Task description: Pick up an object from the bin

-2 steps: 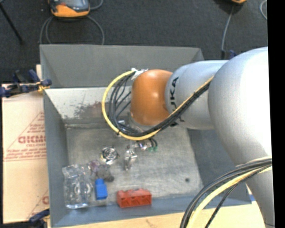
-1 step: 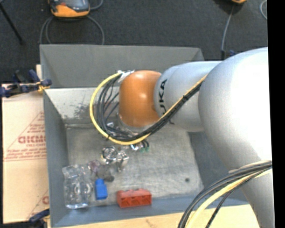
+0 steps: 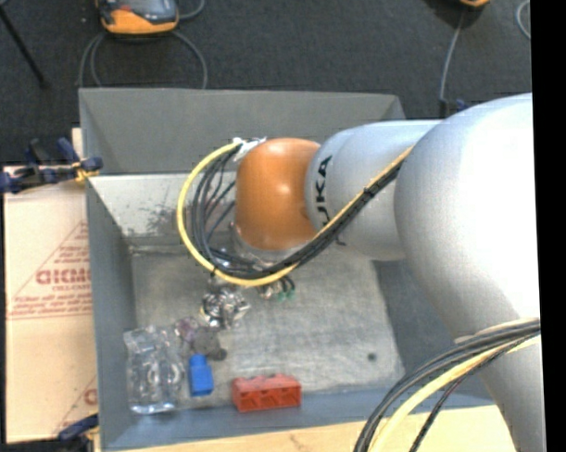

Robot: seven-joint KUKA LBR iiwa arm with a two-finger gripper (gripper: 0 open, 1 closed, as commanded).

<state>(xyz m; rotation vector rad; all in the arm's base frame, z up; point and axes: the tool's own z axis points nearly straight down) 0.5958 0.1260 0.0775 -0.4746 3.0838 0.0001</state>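
My gripper [image 3: 225, 306] reaches down under the orange wrist cover to the bin floor, left of centre. Just below and left of it lies a small dark grey and purple thing [image 3: 204, 337], close to the gripper's tip. A small blue block [image 3: 201, 374] lies further toward the front, beside a clear plastic piece [image 3: 151, 369] in the front left corner. A red rectangular brick [image 3: 267, 392] lies flat along the front wall. A small green bit [image 3: 285, 291] shows just right of the gripper, half hidden by the cables.
The arm and its cable loops cover the bin's back and right part. Bare grey floor stretches to the right of the red brick. The bin's sloping left wall stands close to the clear plastic piece.
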